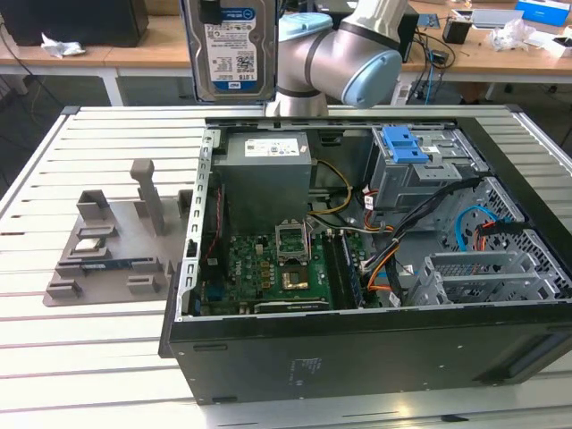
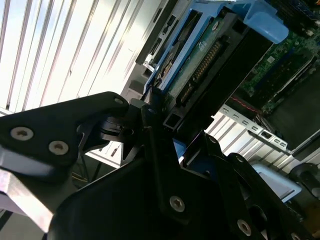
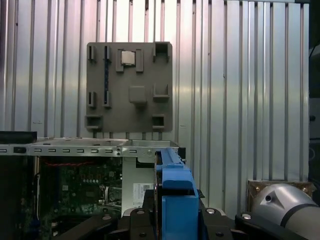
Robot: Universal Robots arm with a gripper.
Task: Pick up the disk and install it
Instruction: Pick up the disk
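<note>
**Tool clamped on the disk, raised off the table**

Closest to us in both wrist views, the tool's black fingers press against the disk from both sides, gripping it by its blue-edged end. In the exterior view we see the disk held upright in the air, label facing out. It is just beside the arm, above the far edge of the open computer case. A grey parts tray lies on the table beside the case.

Exterior view: raised, angled down into the open computer case. First wrist view: high, facing straight down on grey fixture plate and case edge. Second wrist view: tight along gripper and disk. All share the motherboard.
</note>
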